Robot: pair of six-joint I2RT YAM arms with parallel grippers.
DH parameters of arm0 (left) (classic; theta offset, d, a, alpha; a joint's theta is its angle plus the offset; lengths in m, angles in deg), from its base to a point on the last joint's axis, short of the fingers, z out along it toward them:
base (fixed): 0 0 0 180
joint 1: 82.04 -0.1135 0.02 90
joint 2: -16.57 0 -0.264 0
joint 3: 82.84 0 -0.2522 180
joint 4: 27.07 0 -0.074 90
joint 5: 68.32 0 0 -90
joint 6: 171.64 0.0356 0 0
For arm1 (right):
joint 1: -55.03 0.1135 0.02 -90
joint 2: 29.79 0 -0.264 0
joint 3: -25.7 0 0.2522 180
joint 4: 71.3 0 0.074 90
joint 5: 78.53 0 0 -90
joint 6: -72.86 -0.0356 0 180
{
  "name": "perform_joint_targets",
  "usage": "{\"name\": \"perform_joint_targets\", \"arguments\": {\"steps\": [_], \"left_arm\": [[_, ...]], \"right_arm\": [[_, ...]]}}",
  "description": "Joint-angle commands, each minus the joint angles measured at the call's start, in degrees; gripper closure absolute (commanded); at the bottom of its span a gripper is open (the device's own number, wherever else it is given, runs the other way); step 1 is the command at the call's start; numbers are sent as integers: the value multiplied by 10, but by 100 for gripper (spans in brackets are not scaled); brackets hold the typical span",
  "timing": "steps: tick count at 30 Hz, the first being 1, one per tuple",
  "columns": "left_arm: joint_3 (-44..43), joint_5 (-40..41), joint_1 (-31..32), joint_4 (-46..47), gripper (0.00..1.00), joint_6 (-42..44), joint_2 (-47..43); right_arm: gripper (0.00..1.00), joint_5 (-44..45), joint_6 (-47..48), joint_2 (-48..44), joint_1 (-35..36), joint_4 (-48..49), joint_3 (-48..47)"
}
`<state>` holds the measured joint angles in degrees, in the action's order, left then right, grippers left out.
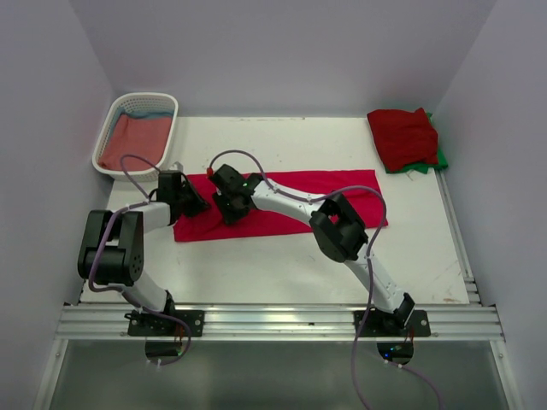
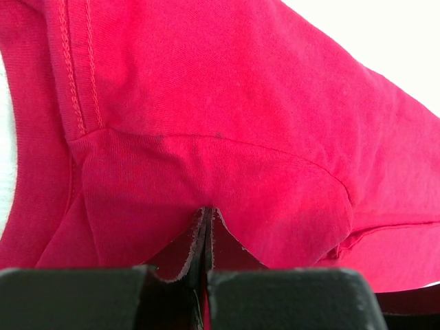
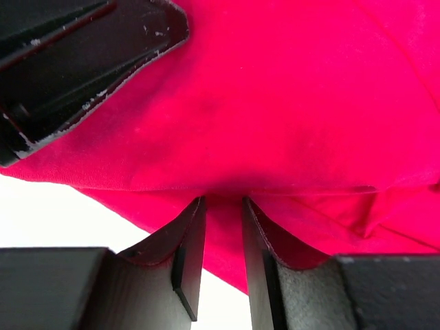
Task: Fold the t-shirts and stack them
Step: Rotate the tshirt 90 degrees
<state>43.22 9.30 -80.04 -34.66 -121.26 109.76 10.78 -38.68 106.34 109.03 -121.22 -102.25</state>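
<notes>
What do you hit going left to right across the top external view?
white basket → left gripper → right gripper → dark red t-shirt lying on a green t-shirt. The crimson t-shirt spans the middle under both grippers, so it's left out.

The crimson tee (image 1: 282, 209) across the middle of the white table (image 1: 299, 273) is plain, with a double row of same-coloured stitching along one hem. The left gripper (image 2: 206, 227) and right gripper (image 3: 223, 213) are black. At the far right a dark red tee (image 1: 400, 137) covers a green tee (image 1: 441, 160), while the white slatted basket (image 1: 107, 145) at the far left shows a dusty-red tee (image 1: 132, 141) and a strip of blue tee (image 1: 147, 112). The arms (image 1: 286, 203) are white with black joints, their cables (image 1: 239, 153) lilac, the walls (image 1: 282, 51) pale lilac-grey.
</notes>
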Motion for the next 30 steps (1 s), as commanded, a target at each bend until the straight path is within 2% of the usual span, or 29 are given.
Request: {"name": "perform_joint_targets", "arguments": {"steps": [1, 17, 30], "left_arm": [[8, -5, -4, 9, 100, 12, -19], [12, -10, -4, 10, 100, 11, -23], [18, -10, -7, 12, 100, 14, -24]], "right_arm": [[68, 18, 8, -8, 3, -15, -29], [64, 44, 27, 51, 3, -59, -117], [62, 53, 26, 10, 3, -48, -67]]}}
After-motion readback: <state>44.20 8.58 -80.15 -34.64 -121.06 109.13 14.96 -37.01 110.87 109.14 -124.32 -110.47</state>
